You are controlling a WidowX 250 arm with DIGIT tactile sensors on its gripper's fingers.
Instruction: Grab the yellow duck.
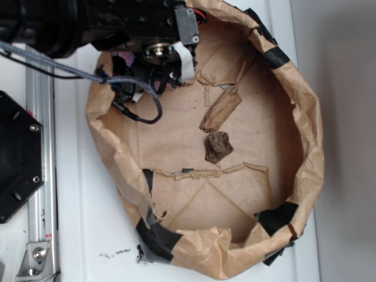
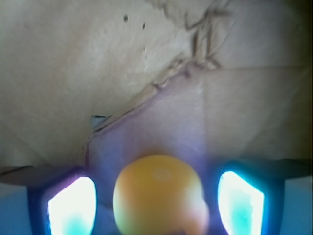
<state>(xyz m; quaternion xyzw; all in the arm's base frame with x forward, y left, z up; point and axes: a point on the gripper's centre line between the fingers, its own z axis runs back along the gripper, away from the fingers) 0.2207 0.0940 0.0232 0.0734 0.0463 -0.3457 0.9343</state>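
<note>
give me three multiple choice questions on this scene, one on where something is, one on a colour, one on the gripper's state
1. In the wrist view, where is the yellow duck?
A. between the two fingers of the gripper
B. far off by the paper wall
C. outside the paper basin

2. What colour is the lump at the middle of the paper basin?
A. bright green
B. dark brown
C. white

3. How does the gripper stand?
A. not in any view
B. shut with nothing in it
C. open, a finger on each side of the duck

Answers: 1 A, the duck sits between the bright fingers. 2 B, the exterior view shows it dark brown on the tan paper. 3 C, a gap shows between the duck and each finger.
</note>
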